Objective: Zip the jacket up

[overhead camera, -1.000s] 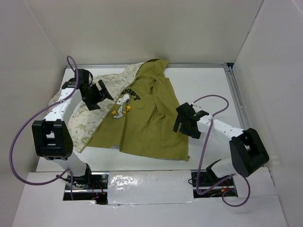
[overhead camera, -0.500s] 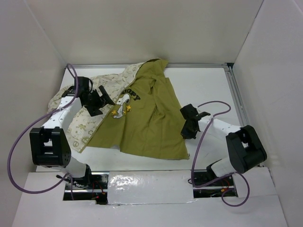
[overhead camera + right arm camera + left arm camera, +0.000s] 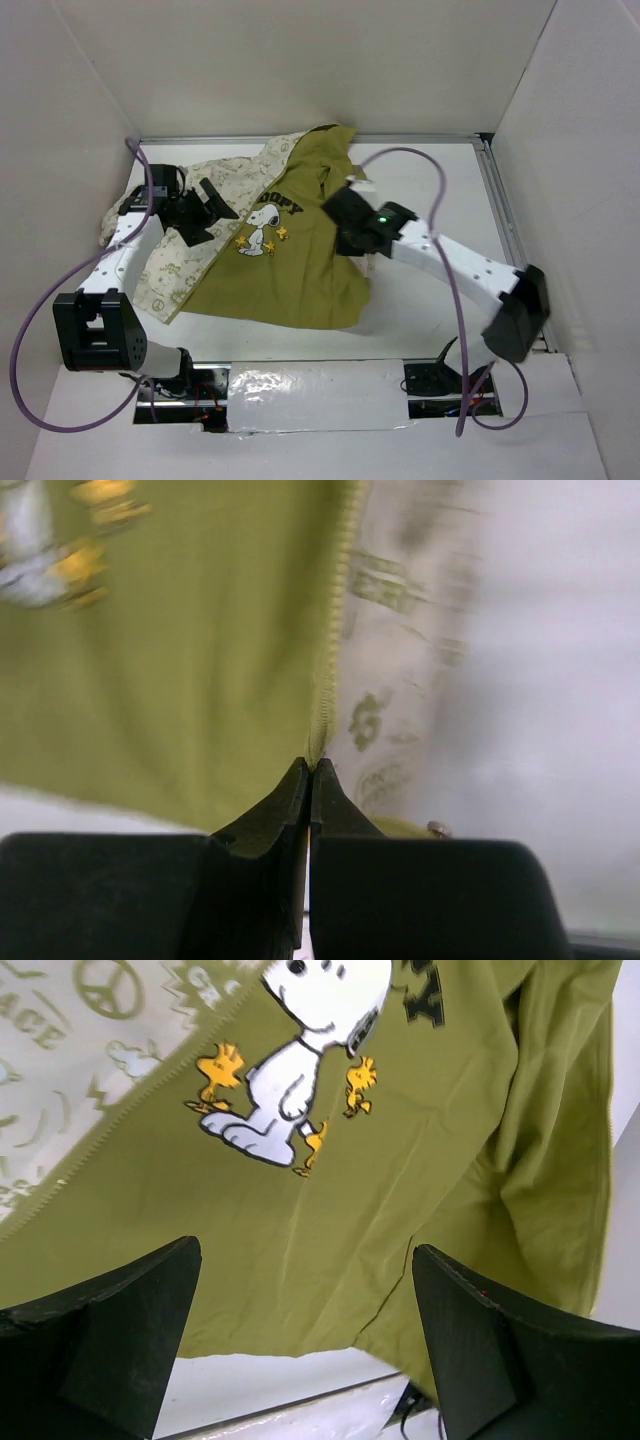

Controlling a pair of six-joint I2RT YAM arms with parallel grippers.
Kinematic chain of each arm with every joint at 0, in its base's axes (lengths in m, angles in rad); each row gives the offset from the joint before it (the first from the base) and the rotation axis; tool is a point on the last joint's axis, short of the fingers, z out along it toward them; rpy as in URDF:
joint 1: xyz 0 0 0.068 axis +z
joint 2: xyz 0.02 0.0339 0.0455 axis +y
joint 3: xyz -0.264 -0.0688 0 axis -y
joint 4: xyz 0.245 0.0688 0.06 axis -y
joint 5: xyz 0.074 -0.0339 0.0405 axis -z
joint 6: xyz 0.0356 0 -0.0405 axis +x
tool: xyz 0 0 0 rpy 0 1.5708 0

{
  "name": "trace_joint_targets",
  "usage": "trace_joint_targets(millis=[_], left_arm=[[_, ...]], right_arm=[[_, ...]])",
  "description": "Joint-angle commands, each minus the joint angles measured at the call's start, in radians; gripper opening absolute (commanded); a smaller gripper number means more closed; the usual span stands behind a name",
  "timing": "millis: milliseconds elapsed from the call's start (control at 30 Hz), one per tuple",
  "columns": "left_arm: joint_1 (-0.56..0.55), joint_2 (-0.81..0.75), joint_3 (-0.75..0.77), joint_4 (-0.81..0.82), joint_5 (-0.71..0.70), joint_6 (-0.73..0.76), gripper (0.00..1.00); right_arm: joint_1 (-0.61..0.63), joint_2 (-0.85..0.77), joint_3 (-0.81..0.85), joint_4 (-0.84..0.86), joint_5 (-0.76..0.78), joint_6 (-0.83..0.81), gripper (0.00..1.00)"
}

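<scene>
Right gripper (image 3: 308, 770) pinches blurred jacket (image 3: 170, 680) edge, seemingly its zipper (image 3: 332, 650)

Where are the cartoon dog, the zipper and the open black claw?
White cartoon dog print (image 3: 285, 1090): left wrist view, its belly.
Olive-green jacket zipper (image 3: 334, 630): right wrist view, on the teeth.
Open black left gripper (image 3: 305, 1250): left wrist view, midway between fingertips.

Bright, even light; jacket (image 3: 180, 650) blurred in right wrist view

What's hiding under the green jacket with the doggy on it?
Only the white table shows around the jacket. The jacket's cream outside peeks out at the left. Whatever lies beneath the cloth is covered.
</scene>
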Motion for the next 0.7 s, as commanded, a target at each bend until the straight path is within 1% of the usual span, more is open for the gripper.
trace_joint_targets(millis=[0,33,67,100,133,167,200,233,267,300,333,367,400,433,467,500,533,567,600,633,667], left_arm=[[0.075,-0.044,-0.012,-0.011,0.028,-0.029,0.99],[0.098,-0.046,-0.018,-0.011,0.039,-0.034,0.99],[0.121,-0.047,-0.024,-0.013,0.05,-0.034,0.99],[0.2,-0.046,-0.038,-0.021,0.065,-0.038,0.99],[0.201,-0.043,-0.038,-0.03,0.073,-0.039,0.99],[0.246,-0.041,-0.036,-0.036,0.082,-0.04,0.99],[0.265,-0.038,-0.038,-0.036,0.097,-0.043,0.99],[0.285,-0.038,-0.038,-0.037,0.1,-0.046,0.99],[0.311,-0.038,-0.035,-0.042,0.102,-0.049,0.99],[0.32,-0.038,-0.032,-0.047,0.1,-0.054,0.99],[0.327,-0.041,-0.033,-0.045,0.105,-0.054,0.99],[0.336,-0.044,-0.036,-0.035,0.111,-0.052,0.99],[0.337,-0.047,-0.041,-0.024,0.122,-0.049,0.99],[0.337,-0.049,-0.05,-0.012,0.148,-0.04,0.99],[0.333,-0.044,-0.053,0.008,0.162,-0.031,0.99],[0.328,-0.04,-0.053,0.015,0.171,-0.025,0.99],[0.31,-0.033,-0.049,0.022,0.183,-0.011,0.99],[0.298,-0.017,-0.043,0.022,0.183,-0.002,0.99],[0.284,-0.007,-0.035,0.024,0.179,0.003,0.99],[0.266,0.002,-0.024,0.028,0.162,0.012,0.99],[0.229,0.025,-0.018,0.03,0.147,0.021,0.99]], right_arm=[[0.176,0.184,0.244,0.008,-0.046,-0.17,0.0],[0.258,0.3,0.395,0.016,-0.098,-0.25,0.0],[0.294,0.356,0.468,0.036,-0.145,-0.308,0.0],[0.352,0.469,0.605,0.076,-0.214,-0.385,0.0],[0.371,0.526,0.676,0.076,-0.248,-0.425,0.0],[0.389,0.574,0.736,0.099,-0.285,-0.465,0.0],[0.397,0.655,0.787,0.105,-0.31,-0.495,0.0],[0.408,0.684,0.88,0.095,-0.33,-0.52,0.18],[0.405,0.697,0.902,0.075,-0.341,-0.523,0.36],[0.396,0.668,0.894,0.085,-0.351,-0.519,0.43],[0.361,0.624,0.786,0.114,-0.374,-0.496,0.69],[0.336,0.564,0.689,0.224,-0.414,-0.481,0.83],[0.307,0.431,0.498,0.284,-0.449,-0.462,0.9],[0.27,0.36,0.41,0.342,-0.478,-0.409,0.98],[0.191,0.245,0.324,0.424,-0.521,-0.386,1.0],[0.148,0.2,0.188,0.441,-0.52,-0.343,1.0],[0.071,0.154,0.135,0.446,-0.502,-0.32,1.0],[0.033,0.095,0.086,0.434,-0.435,-0.301,1.0],[-0.003,0.077,0.006,0.412,-0.398,-0.261,1.0],[-0.04,0.065,-0.021,0.359,-0.382,-0.24,1.0],[-0.102,0.059,-0.071,0.333,-0.299,-0.209,1.0]])
